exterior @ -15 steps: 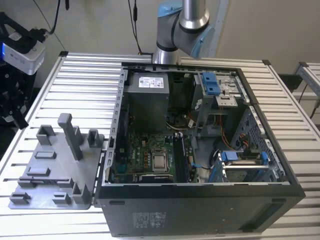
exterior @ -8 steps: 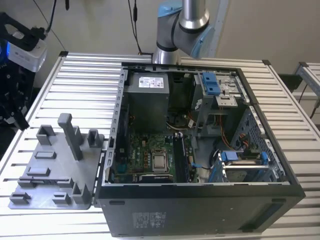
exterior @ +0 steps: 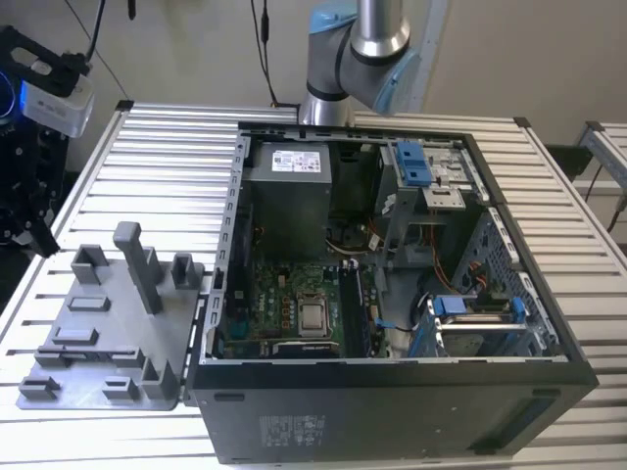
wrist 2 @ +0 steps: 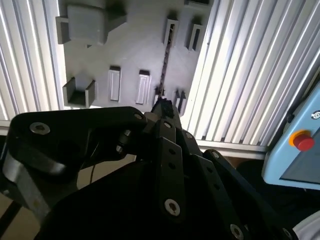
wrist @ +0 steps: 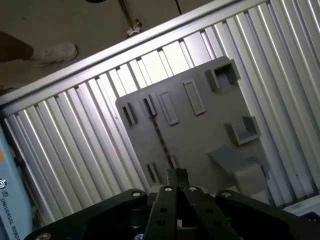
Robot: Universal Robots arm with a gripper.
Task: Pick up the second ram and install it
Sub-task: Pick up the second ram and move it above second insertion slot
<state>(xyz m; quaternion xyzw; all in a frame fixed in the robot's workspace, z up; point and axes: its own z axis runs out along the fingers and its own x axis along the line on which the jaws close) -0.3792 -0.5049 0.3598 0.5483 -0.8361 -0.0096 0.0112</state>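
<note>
Directly beyond the fingertips, the ram [wrist: 161,134] shows edge-on as a thin dark line in the first wrist view. It stands in the grey fixture [wrist: 200,135], running from one slotted holder [wrist: 149,105] to another close by the tips. The second wrist view shows the ram [wrist 2: 167,62] the same way, with its near end just past the gripper [wrist 2: 163,106]. In the first wrist view the gripper [wrist: 176,172] has its fingers [wrist: 171,178] drawn together with only a thin seam between them and nothing held. The tips look clear of the ram, with the fixture lying well past them on the slatted table [wrist: 75,150]. Seen edge-on, the ram's chips and label cannot be made out. There is some print on the pale-blue pendant [wrist: 10,200] off to one side of the fingers, and it carries a red button [wrist 2: 303,141]. In the exterior view a white label [exterior: 294,159] sits on the power supply inside the open case [exterior: 392,411], and another pale label [exterior: 291,428] is on the case's outer wall. The arm [exterior: 377,29] rises behind the case, its silver tube and blue joint near the upper edge. Both wrist views look down the black linkage at the fixture, so the gripper points down at it.
</note>
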